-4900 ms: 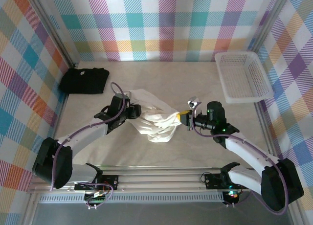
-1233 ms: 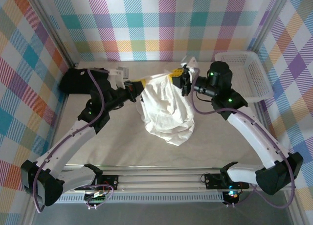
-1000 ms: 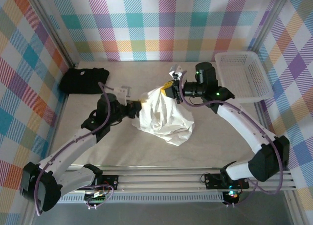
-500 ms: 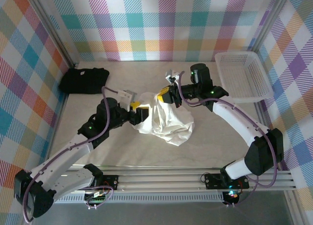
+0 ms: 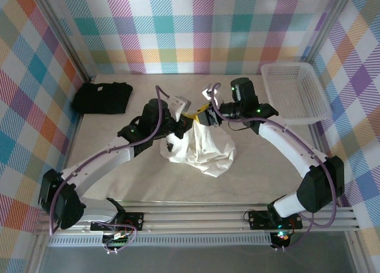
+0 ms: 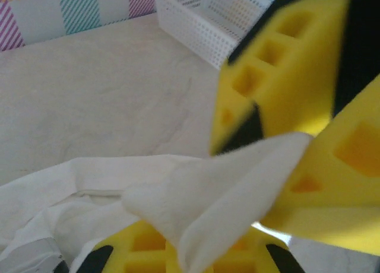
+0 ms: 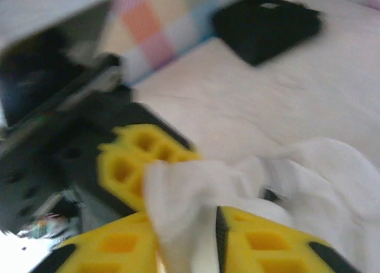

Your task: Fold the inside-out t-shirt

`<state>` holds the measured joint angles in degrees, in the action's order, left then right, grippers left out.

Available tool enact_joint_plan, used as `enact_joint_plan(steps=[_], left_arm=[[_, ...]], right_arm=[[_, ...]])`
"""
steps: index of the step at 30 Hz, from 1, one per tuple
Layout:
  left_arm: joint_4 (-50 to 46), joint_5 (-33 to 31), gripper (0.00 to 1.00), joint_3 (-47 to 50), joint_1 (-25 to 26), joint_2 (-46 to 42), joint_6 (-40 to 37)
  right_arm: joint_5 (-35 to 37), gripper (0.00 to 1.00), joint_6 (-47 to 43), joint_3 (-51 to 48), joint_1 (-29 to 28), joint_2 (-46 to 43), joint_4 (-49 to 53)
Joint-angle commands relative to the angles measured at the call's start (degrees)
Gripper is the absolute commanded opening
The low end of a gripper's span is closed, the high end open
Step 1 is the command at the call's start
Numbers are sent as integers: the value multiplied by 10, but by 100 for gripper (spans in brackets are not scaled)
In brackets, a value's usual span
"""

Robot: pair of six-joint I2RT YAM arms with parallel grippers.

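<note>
The left gripper (image 5: 187,116) has swung in from the left and now meets the right gripper (image 5: 203,114) at frame centre. The left is clamped on, and the right is opening around, the inside-out t-shirt (image 5: 205,147), which trails bunched below them, down and right onto the desk (image 5: 119,178).

t-shirt (image 5: 205,148) centre, basket (image 5: 295,92) far-right, black shirt (image 5: 102,97) far-left, near table (image 5: 196,189) free

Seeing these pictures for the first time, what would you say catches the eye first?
The left hand and right hand meet at the centre, the left pinching and the right letting go of the top of the bunched white t-shirt, which drapes down onto the table. A black t-shirt lies in the far left corner, a white basket at far right.
</note>
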<state>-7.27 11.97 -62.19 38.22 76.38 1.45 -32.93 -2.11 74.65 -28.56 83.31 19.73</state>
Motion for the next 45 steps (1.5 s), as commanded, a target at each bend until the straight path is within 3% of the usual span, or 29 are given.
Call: enact_joint_plan(steps=[1, 5, 11, 13, 20, 24, 26, 28, 30, 31, 34, 38, 42, 45], left_arm=[[-39, -18, 0, -29, -1, -1, 55], [-45, -7, 0, -21, -19, -22, 125], [-49, 11, 0, -17, -35, -37, 169], [-53, 10, 0, -19, -35, -40, 170], [-53, 4, 0, -14, -37, -54, 170], [-50, 5, 0, -7, -37, -59, 170], [-49, 3, 0, -4, -38, -62, 169], [-49, -4, 0, -3, -39, -66, 173], [-54, -19, 0, -4, -42, -71, 183], [-53, -29, 0, -4, -46, -74, 193], [-27, -43, 0, -2, -55, -81, 233], [52, 11, 0, -4, -55, -89, 269], [105, 33, 0, 15, -55, -120, 301], [53, -53, 0, 47, -55, -160, 302]], right_arm=[[250, 40, 79, -11, 4, -64, 45], [266, 48, 40, -182, -81, -194, -90], [256, 47, 25, -308, -199, -177, -202], [274, 46, 48, -325, -209, -140, -248], [453, 51, 90, -327, -204, -51, -315], [445, 50, 93, -315, -189, -11, -338], [437, 40, 92, -302, -184, 12, -346], [424, 19, 81, -292, -179, 16, -343], [423, 4, 62, -287, -171, -12, -324], [417, 0, 51, -284, -164, -37, -304], [360, 0, 19, -256, -123, -130, -226], [243, 0, -27, -170, -52, -217, -121], [122, 0, -72, -75, 1, -214, -32], [7, 0, -88, -17, 23, -160, 49]])
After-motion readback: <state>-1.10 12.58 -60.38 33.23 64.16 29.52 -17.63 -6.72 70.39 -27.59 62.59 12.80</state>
